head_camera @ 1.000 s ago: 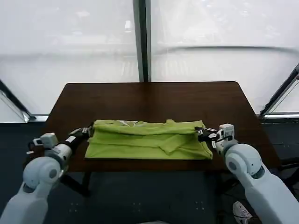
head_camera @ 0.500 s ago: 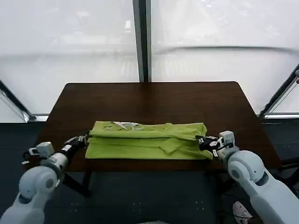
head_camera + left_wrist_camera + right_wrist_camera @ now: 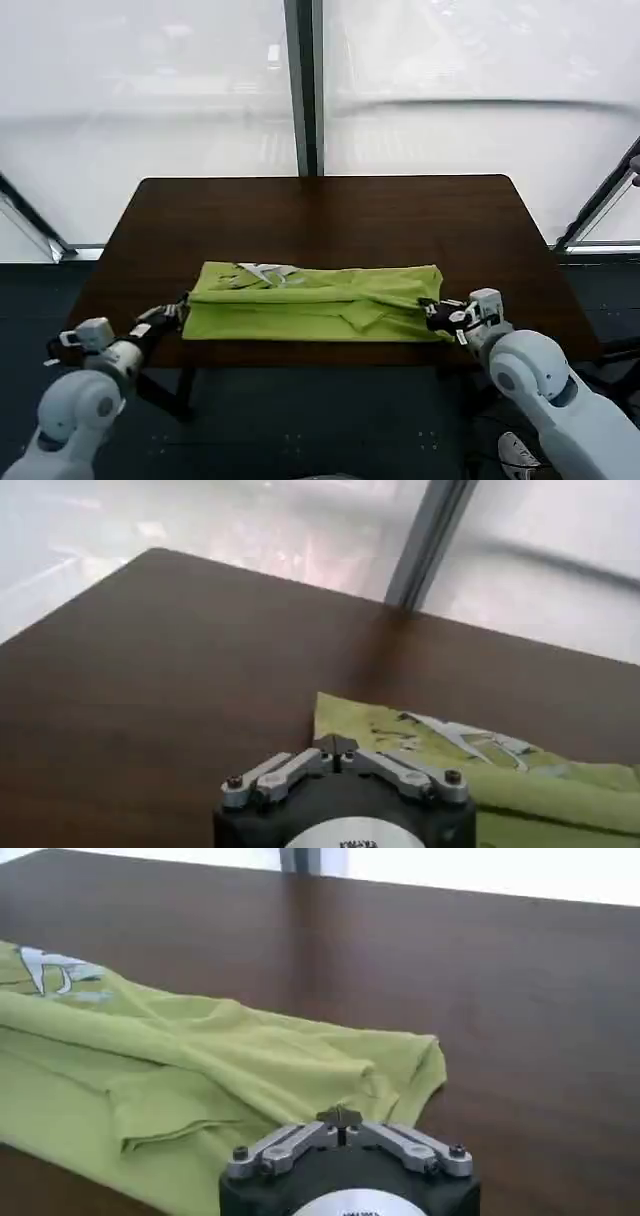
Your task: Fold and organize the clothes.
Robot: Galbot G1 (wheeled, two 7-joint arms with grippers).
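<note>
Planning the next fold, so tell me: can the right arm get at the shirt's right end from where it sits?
Probably yes. The right gripper sits at the right end of the T-shirt near the table's front edge, with nothing between them.

Lime-green T-shirt (image 3: 312,301) w/ white print, dark brown table (image 3: 330,220), white arms.
</note>
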